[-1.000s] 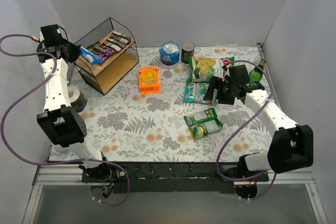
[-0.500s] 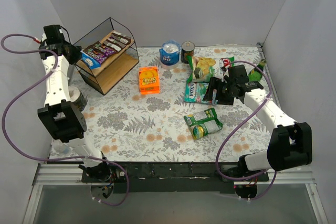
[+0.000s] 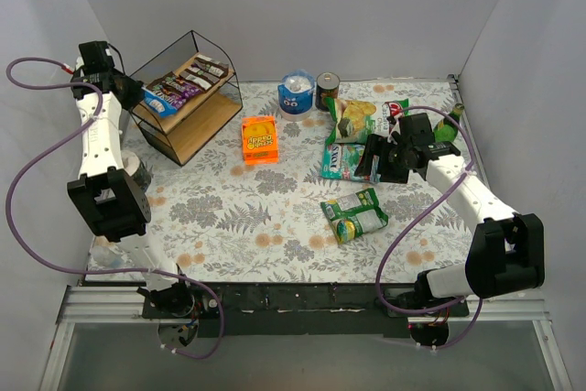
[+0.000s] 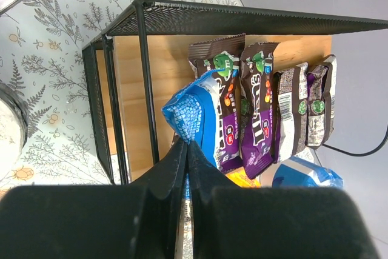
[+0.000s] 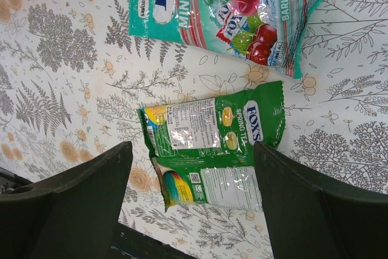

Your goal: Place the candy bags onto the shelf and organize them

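My left gripper (image 4: 185, 147) clamps the blue bag (image 4: 194, 110) by a corner at the top-board edge of the shelf (image 4: 130, 101), half over the purple bags (image 4: 257, 119), so releasing here may let it slide off or knock them askew.

Blue bag (image 4: 195, 115), green pouch (image 5: 212, 144), teal pouch (image 5: 182, 10), grey-floral table (image 5: 66, 89).
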`<state>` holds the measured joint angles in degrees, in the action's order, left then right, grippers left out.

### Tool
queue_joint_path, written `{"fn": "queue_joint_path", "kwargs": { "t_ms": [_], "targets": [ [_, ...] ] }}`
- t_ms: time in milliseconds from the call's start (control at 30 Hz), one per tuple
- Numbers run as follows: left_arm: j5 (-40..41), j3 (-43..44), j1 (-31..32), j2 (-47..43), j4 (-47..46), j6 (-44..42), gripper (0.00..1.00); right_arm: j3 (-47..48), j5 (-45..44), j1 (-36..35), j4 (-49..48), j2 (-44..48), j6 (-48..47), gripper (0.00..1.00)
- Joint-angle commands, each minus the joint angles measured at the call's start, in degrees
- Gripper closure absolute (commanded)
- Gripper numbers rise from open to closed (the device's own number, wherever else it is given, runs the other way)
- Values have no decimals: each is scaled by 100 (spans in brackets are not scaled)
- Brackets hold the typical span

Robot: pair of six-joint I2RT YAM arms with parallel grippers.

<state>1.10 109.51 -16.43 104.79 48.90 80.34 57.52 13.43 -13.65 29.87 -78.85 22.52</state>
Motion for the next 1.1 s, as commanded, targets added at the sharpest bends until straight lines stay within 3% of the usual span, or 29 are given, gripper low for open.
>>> {"fn": "queue_joint_path", "kwargs": {
  "t_ms": [0,133,567,900,1067],
  "targets": [
    [57,237,-19,155,110,-97,100,-21,19,55,-165,151,-20,12],
    [179,676,-27,375,427,-176,100,-21,45,64,-174,115,-11,12],
    [285,878,-27,472,541,-185,95,-74,54,108,-209,115,-11,12],
    [285,993,-27,437,576,-185,72,-65,133,108,-253,71,-2,13],
    [329,1072,-19,428,646,-176,71,-74,142,108,-253,71,-11,13]
  ]
}}
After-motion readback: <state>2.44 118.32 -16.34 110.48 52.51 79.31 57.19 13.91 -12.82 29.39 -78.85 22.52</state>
